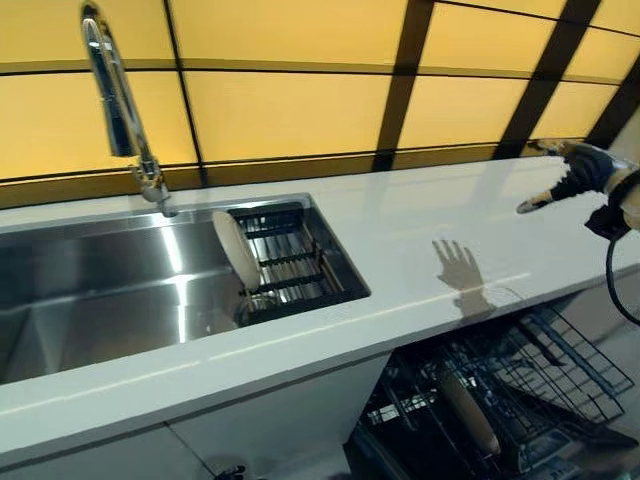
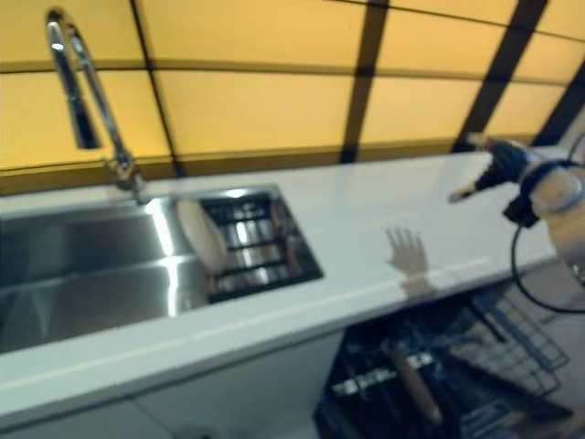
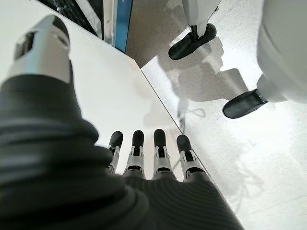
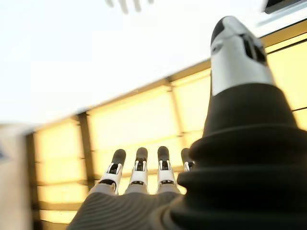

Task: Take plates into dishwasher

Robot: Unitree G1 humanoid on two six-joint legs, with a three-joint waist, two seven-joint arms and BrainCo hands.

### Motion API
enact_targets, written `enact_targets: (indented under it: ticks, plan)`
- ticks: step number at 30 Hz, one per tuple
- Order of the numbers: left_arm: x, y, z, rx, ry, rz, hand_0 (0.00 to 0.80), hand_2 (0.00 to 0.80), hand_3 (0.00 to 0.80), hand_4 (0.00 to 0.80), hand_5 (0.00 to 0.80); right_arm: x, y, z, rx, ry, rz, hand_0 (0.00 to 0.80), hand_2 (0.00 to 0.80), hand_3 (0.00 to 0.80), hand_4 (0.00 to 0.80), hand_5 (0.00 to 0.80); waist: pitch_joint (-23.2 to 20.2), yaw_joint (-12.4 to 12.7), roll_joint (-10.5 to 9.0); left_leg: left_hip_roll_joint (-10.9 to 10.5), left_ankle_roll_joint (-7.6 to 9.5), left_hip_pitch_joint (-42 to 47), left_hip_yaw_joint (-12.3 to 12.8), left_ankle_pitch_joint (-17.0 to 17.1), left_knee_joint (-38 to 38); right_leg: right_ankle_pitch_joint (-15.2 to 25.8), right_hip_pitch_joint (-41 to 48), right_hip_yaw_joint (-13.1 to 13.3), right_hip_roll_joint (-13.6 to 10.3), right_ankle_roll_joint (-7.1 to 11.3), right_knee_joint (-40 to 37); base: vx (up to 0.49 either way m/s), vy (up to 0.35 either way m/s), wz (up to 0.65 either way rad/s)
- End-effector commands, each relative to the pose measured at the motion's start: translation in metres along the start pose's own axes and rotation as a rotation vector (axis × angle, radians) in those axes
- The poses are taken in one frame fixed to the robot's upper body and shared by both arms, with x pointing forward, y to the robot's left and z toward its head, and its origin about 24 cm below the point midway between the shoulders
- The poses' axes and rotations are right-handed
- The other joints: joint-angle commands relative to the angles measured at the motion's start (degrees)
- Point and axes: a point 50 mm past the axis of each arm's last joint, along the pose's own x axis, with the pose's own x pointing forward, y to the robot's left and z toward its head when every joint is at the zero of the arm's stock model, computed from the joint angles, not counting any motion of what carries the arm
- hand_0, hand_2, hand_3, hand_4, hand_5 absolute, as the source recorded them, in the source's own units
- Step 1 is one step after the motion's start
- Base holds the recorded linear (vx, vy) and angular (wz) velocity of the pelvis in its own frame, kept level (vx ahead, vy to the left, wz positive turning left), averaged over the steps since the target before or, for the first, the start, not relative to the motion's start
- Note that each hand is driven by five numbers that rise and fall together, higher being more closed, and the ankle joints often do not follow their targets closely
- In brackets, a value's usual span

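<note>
A pale plate (image 1: 236, 248) stands on edge against a dark dish rack (image 1: 300, 265) at the right end of the steel sink (image 1: 90, 300). Another pale plate (image 1: 470, 412) stands on edge in the dishwasher's pulled-out wire rack (image 1: 540, 375), below the counter at the lower right. My right hand (image 1: 580, 168) is raised above the right end of the counter, far from both plates, its fingers (image 4: 139, 171) straight and empty. My left hand (image 3: 160, 153) shows only in the left wrist view, fingers straight and empty, hanging by a white cabinet front above the floor.
A tall chrome faucet (image 1: 115, 95) rises behind the sink at the left. The white counter (image 1: 420, 225) runs from the sink to the right. Yellow wall panels with dark strips stand behind it. White cabinet fronts (image 1: 270, 420) lie below the sink.
</note>
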Motion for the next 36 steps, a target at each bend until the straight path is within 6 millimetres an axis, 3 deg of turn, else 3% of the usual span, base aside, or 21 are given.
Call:
enact_targets:
  ticks: [1,2,5,7,12,20,28,36]
  plan:
    - [-0.002,0.022,0.006,0.008,-0.004,0.063,0.000,0.000,0.000,0.000,0.000,0.004,-0.041,0.041,-0.217,-0.138,-0.181,0.000,0.000,0.000,0.000,0.000,-0.57,1.92,-3.76,-1.71,2.24,-2.07,-2.97,-0.39,0.11,-0.81,1.40,0.58,-0.31,3.83,-0.12,0.028,0.004,0.28]
    - [-0.001,0.022,0.006,0.007,-0.006,0.065,0.000,0.000,0.000,0.000,0.000,0.006,-0.041,0.061,-0.376,-0.202,-0.197,0.000,0.000,0.000,0.000,0.000,-0.68,2.75,-4.15,-1.83,2.27,-2.30,-3.50,-0.23,0.11,-0.84,1.48,0.00,-0.47,3.93,-0.12,0.029,0.003,0.26]
    - [-0.002,0.022,0.007,0.004,-0.009,0.067,0.000,0.000,0.000,0.000,0.000,0.007,-0.037,0.084,-0.584,-0.300,-0.209,0.000,0.000,0.000,0.000,0.000,-0.79,3.66,-4.59,-1.90,2.25,-2.57,-3.97,-0.14,0.11,-0.91,1.55,-0.80,-0.57,4.07,-0.12,0.021,-0.003,0.18]
    - [-0.001,0.023,0.009,-0.009,-0.012,0.075,0.000,0.000,0.000,0.000,0.000,0.007,-0.026,0.115,-0.812,-0.445,-0.221,0.000,0.000,0.000,0.000,0.000,-0.78,4.70,-5.02,-1.91,2.19,-3.16,-4.59,0.06,0.11,-0.90,1.46,-1.90,-0.68,4.24,-0.12,0.007,-0.025,0.28]
    - [-0.001,0.030,0.012,-0.025,-0.015,0.083,0.000,0.000,0.000,0.000,0.000,0.002,-0.003,0.143,-1.116,-0.669,-0.262,0.000,0.000,0.000,0.000,0.000,-0.35,6.70,-6.06,-1.87,1.97,-4.51,-5.88,0.65,0.11,-1.06,1.37,-4.26,-0.80,4.44,-0.12,0.013,-0.043,0.27]
    - [-0.005,0.034,0.006,-0.049,-0.024,0.082,0.000,0.000,0.000,0.000,0.000,0.007,-0.009,0.143,-1.132,-0.644,-0.307,0.000,0.000,0.000,0.000,0.000,1.14,8.40,-5.99,-1.73,1.21,-7.26,-7.49,2.05,0.11,-1.14,0.19,-6.74,-0.90,4.40,-0.12,0.002,-0.028,0.15]
    - [-0.005,0.038,0.020,-0.068,-0.106,0.082,0.000,0.000,0.000,0.000,0.000,0.025,-0.008,0.133,-1.164,-0.540,-0.296,0.000,0.000,0.000,0.000,0.000,6.05,9.69,-3.96,-1.72,0.53,-12.20,-8.56,4.42,0.11,-0.63,-3.44,-8.35,-1.17,4.06,-0.12,-0.123,0.000,0.18]
    - [-0.004,0.037,0.029,-0.040,-0.141,0.062,0.000,0.000,0.000,0.000,0.000,0.029,-0.018,0.119,-1.089,-0.481,-0.345,0.000,0.000,0.000,0.000,0.000,7.67,9.43,-2.50,-1.91,0.20,-13.71,-9.05,4.93,0.11,-0.66,-4.82,-8.95,-1.36,3.89,-0.12,-0.023,-0.014,0.07]
